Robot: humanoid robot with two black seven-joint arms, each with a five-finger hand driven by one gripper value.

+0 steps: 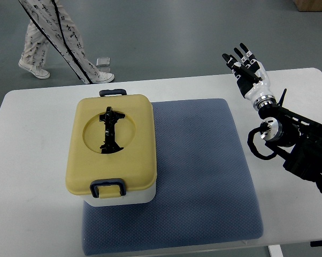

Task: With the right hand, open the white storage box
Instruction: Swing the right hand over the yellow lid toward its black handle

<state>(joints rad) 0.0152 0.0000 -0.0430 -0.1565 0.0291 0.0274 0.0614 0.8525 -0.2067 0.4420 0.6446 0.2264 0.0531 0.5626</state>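
From the top view you see the white storage box [115,152], its yellow lid [114,143] shut, standing on the left part of the blue mat [204,171] that covers the white table [32,176]. A dark latch [108,188] sits at the near end, another [113,92] at the far end, and a black handle [109,130] lies folded in the lid's round recess. Your right hand [246,67] hangs over the table's far right edge, fingers spread and empty, well apart from the box. A person's legs [59,40] stand beyond the table, with a small object beside one shoe, too small to identify.
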